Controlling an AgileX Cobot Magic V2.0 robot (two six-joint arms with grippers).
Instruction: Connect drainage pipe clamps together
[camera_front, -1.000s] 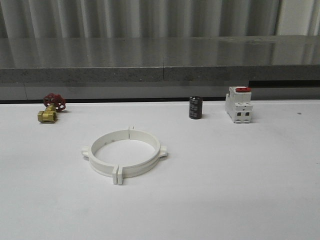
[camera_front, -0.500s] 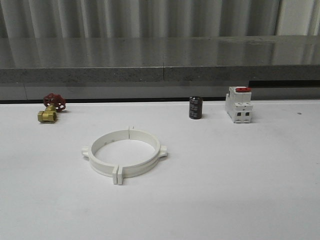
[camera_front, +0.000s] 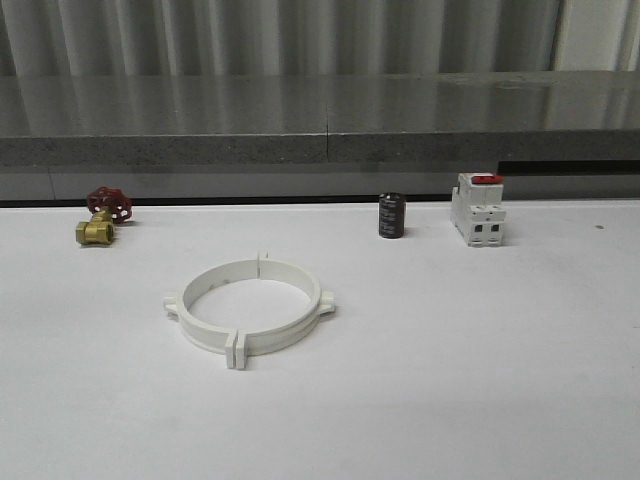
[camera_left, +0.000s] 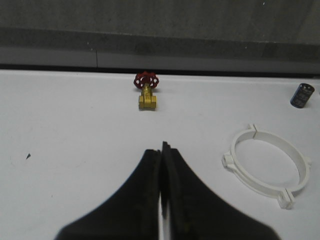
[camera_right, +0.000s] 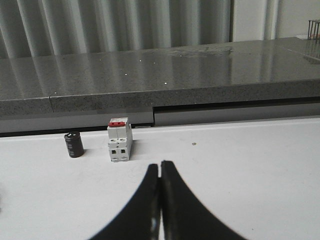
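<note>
The two drainage pipe clamps (camera_front: 248, 306) lie flat on the white tabletop (camera_front: 450, 350) as one wide ring, their end tabs meeting at the seam nearer the robot and again at the far seam, with a lug sticking out on each side. From the front the halves already appear joined, though I cannot tell whether the tabs are fully seated.

The left hand (camera_left: 161, 147) has its fingers pressed together and carries nothing; the ring sits ahead of it and off to its right, well apart, while the brass valve with the red handwheel (camera_left: 146, 90) stands straight ahead and farther off. The right hand (camera_right: 160, 165) is likewise closed on nothing, with the white circuit breaker with a red switch (camera_right: 120, 139) and the black capacitor (camera_right: 73, 144) ahead of it to its left.

If the seams need pressing home, each hand would do best to open first, take one half at its side lug, and push the halves squarely toward each other so both pairs of tabs meet evenly. Pushing from one side alone would likely slide the light ring across the smooth surface.
</note>
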